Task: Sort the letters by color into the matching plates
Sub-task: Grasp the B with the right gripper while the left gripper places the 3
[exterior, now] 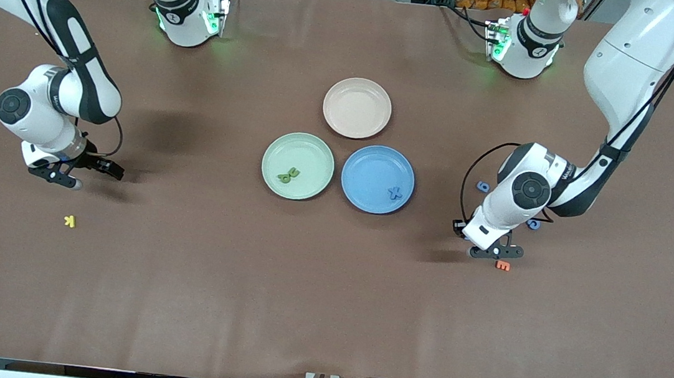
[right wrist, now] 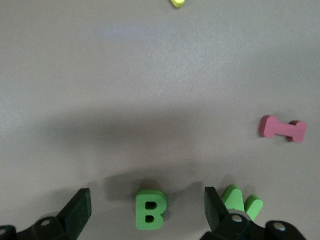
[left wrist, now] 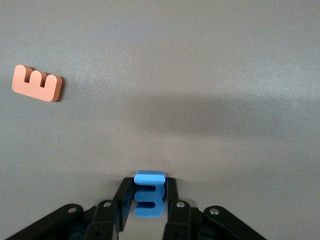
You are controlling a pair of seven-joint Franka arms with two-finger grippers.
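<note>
Left gripper was closing on a blue letter on the table, blue plate at about its 10 o'clock. Right gripper hung spread, straddling a green B (green plate already held two letters).

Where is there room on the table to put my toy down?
The big bare stretch of table nearer the front camera than the green plate and blue plate is free, between the yellow letter and orange letter. The three plates, pink plate included, sit crowded together.
</note>
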